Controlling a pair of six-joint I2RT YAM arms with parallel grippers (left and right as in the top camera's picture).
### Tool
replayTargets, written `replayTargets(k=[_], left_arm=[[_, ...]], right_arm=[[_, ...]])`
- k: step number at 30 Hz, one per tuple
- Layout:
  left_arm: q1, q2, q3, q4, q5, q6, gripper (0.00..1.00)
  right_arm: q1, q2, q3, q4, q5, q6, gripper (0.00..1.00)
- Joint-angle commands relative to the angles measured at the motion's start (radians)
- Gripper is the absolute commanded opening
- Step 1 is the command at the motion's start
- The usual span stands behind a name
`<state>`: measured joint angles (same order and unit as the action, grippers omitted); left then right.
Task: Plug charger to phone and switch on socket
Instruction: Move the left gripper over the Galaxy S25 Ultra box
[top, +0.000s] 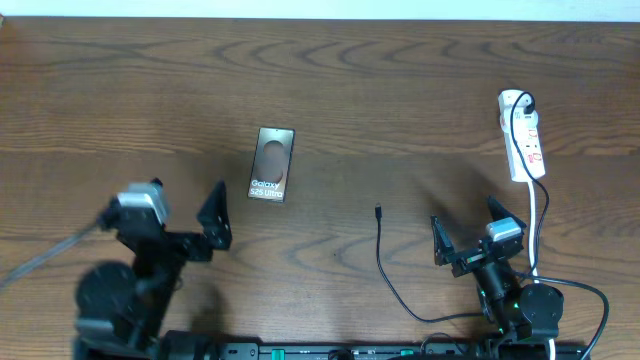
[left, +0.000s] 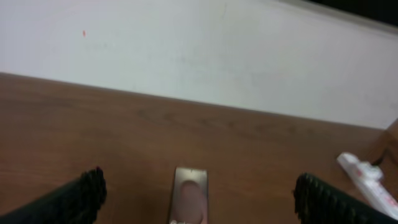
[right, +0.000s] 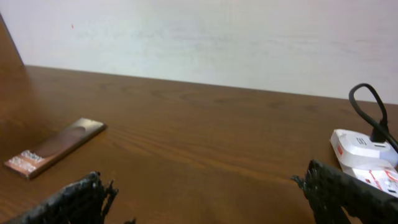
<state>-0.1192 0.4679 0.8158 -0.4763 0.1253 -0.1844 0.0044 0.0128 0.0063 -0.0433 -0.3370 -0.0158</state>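
Observation:
The phone lies flat on the brown table, screen up, left of centre. The charger, a thin black cable, ends in a small plug tip lying loose right of the phone. The socket, a white power strip with red markings, lies at the far right with a black plug in its far end. My left gripper is open and empty, just short of the phone. My right gripper is open and empty, between the cable and the socket.
The socket's white cord runs toward the near edge past my right arm. A white wall borders the table's far side. The phone also shows at the left of the right wrist view.

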Motion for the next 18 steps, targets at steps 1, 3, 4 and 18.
replayTargets(k=[1,3,4,18], left_arm=[[0.005,0.207,0.284,-0.118,0.005,-0.011,0.98],[0.005,0.342,0.459,-0.223,0.005,-0.011,0.98],[0.005,0.414,0.548,-0.28,0.005,-0.011,0.98],[0.003,1.163,1.172,-0.866,0.006,0.037,0.98]], right_arm=[[0.004,-0.002,-0.001,-0.005,0.009,-0.016,0.99],[0.004,-0.002,-0.001,-0.005,0.009,-0.016,0.99],[0.004,-0.002,-0.001,-0.005,0.009,-0.016,0.99],[0.004,-0.002,-0.001,-0.005,0.009,-0.016,0.99]])
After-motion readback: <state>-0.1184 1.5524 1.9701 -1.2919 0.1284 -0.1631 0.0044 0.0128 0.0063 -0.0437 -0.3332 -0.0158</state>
